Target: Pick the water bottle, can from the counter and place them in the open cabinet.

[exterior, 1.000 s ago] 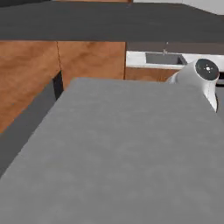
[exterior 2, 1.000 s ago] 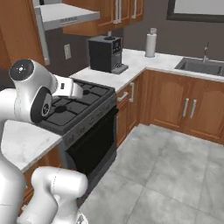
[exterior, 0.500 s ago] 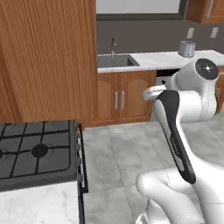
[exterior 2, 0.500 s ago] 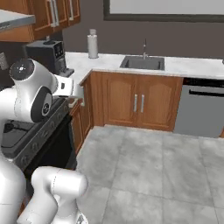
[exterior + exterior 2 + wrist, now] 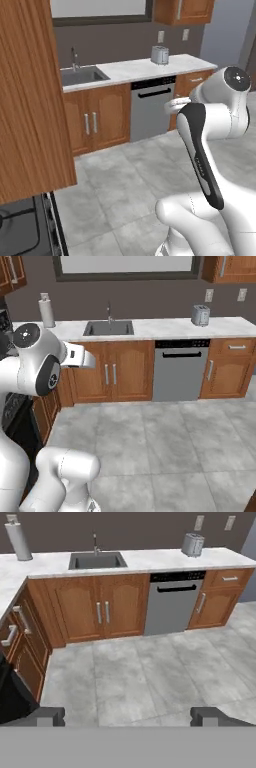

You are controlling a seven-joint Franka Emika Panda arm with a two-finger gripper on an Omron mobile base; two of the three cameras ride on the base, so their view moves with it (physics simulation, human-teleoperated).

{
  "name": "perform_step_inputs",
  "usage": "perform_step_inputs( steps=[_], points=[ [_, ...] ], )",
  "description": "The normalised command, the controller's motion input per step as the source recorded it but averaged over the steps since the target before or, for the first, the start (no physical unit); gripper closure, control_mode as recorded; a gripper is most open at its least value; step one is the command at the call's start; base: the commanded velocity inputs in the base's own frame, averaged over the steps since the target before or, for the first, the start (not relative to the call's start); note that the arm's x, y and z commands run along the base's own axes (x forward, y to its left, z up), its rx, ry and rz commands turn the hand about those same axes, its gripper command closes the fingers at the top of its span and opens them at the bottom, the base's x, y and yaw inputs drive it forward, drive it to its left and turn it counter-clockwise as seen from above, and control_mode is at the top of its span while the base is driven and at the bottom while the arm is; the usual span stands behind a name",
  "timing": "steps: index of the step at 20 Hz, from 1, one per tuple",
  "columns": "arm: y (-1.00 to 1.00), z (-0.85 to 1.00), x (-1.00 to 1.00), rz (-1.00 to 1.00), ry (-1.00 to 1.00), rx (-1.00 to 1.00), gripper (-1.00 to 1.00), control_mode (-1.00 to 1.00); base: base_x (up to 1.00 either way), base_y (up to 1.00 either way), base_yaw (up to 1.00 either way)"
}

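From the left base camera, a steel sink (image 5: 80,76) sits left of the dishwasher (image 5: 152,107), a toaster (image 5: 159,54) above it. The right base camera shows a paper-towel roll (image 5: 46,312) left of that sink. At the hand camera, the gripper (image 5: 128,716) hangs wide and empty over floor; bottle and can are not in sight, likely smooth, rigid, best gripped mid-body.

Nothing to read anywhere: the toaster (image 5: 200,315), the dishwasher (image 5: 179,370) front, the paper towel roll (image 5: 46,312) and the wall outlets (image 5: 209,295) all showed blank faces, with no brand, label or number.
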Motion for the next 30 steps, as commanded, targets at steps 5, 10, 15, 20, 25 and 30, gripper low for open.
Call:
perform_step_inputs(
  steps=[5, 10, 15, 20, 25, 30],
  points=[
    [0.0, 0.0, 0.0, 0.0, 0.0, 0.0, -1.0, 1.0, 0.4, -0.35, -0.41],
    [0.0, 0.0, 0.0, 0.0, 0.0, 0.0, -1.0, 1.0, 0.39, -0.36, -0.39],
    [0.0, 0.0, 0.0, 0.0, 0.0, 0.0, -1.0, 1.0, 0.39, -0.32, -0.39],
    [0.0, 0.0, 0.0, 0.0, 0.0, 0.0, -1.0, 1.0, 0.38, -0.21, -0.39],
    [0.0, 0.0, 0.0, 0.0, 0.0, 0.0, -1.0, 1.0, 0.3, -0.08, -0.4],
    [0.0, 0.0, 0.0, 0.0, 0.0, 0.0, -1.0, 1.0, 0.16, 0.0, -0.39]
  ],
)
